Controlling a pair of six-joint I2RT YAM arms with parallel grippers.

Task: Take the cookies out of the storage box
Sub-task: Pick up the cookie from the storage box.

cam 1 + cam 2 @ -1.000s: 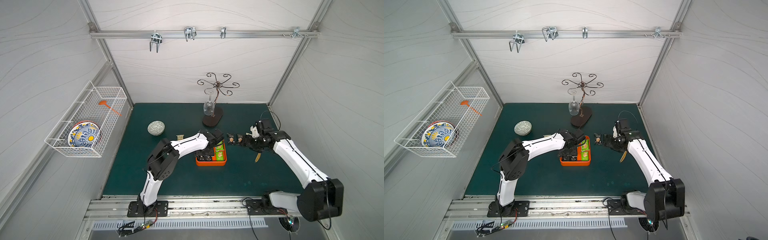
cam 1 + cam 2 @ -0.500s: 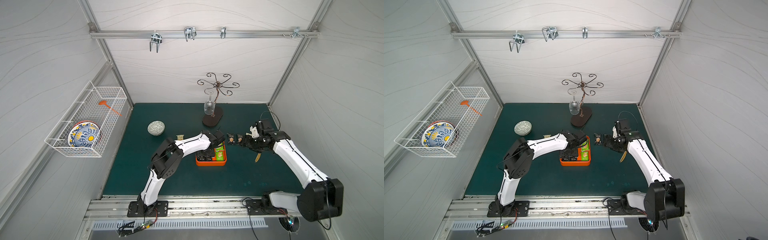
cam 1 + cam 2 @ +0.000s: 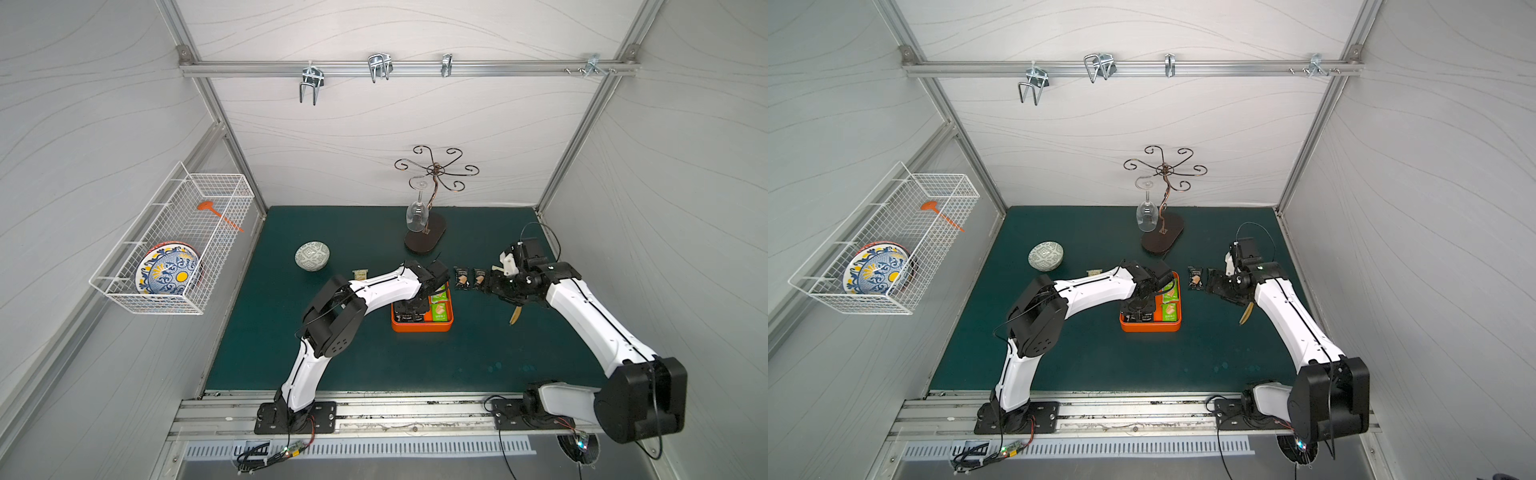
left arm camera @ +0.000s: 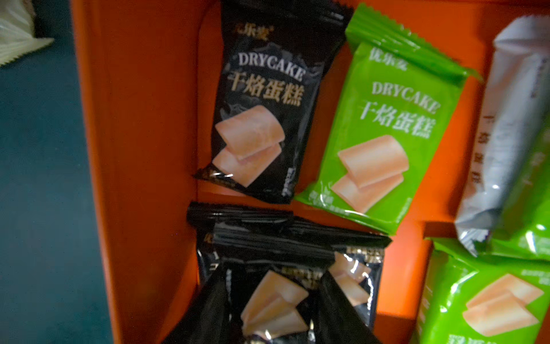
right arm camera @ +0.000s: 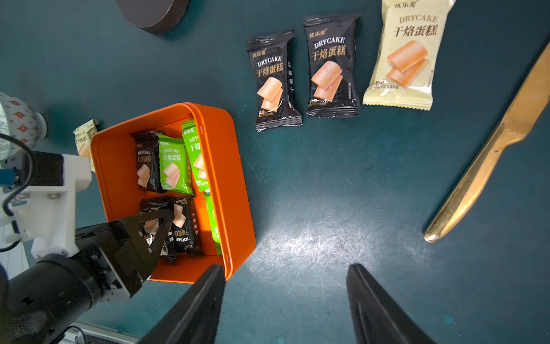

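Note:
The orange storage box (image 3: pixel 422 327) (image 3: pixel 1150 327) sits mid-table with black and green cookies (image 4: pixel 262 119) (image 4: pixel 384 140) inside. My left gripper (image 4: pixel 273 278) (image 5: pixel 157 226) reaches into the box and is shut on a black cookie packet (image 4: pixel 276 303). Two black cookies (image 5: pixel 273 80) (image 5: pixel 331 65) and a pale yellow one (image 5: pixel 407 53) lie on the mat right of the box. Another pale packet (image 3: pixel 360 274) lies left of it. My right gripper (image 5: pixel 285 297) (image 3: pixel 486 284) hovers open over bare mat beside the box's right wall, near those packets.
A gold knife (image 5: pixel 491 149) (image 3: pixel 515 316) lies on the mat under my right arm. A patterned bowl (image 3: pixel 312 256) stands at the back left. The glass stand's dark base (image 3: pixel 426 237) is behind the box. A white wire basket (image 3: pixel 174 245) hangs on the left wall.
My left gripper has closed on the black packet inside the box, and the arm has shifted slightly. The right arm has stayed still.

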